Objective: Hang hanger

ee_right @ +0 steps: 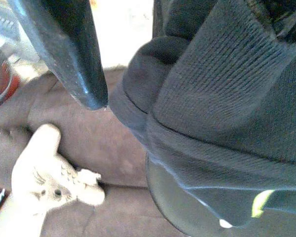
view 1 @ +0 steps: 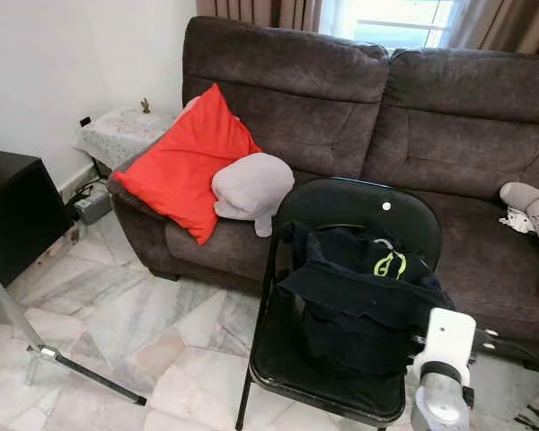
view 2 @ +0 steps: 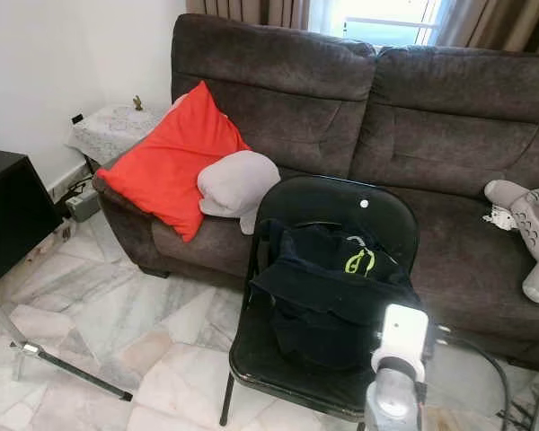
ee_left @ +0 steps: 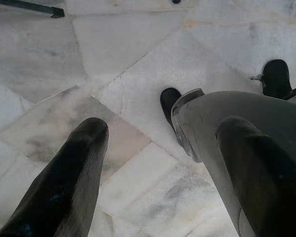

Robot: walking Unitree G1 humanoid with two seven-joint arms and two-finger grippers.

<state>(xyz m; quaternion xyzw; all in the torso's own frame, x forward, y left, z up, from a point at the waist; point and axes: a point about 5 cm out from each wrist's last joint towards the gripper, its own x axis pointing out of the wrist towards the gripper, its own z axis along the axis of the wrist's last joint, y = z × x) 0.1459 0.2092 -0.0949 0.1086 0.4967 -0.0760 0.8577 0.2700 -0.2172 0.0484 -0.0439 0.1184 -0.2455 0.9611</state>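
Reaching at lower right with right gripper, fingers parted around dark garment on black chair | left gripper spread over floor | risk: cloth snagged instead of hanger, dragged off seat.

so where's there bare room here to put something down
Free: the sofa seat between the black chair's backrest and the grey plush toy, and the marble floor between chair and tripod leg. Crowded: the chair seat under the dark garment, and the sofa's left end with the red cushion and grey pillow.
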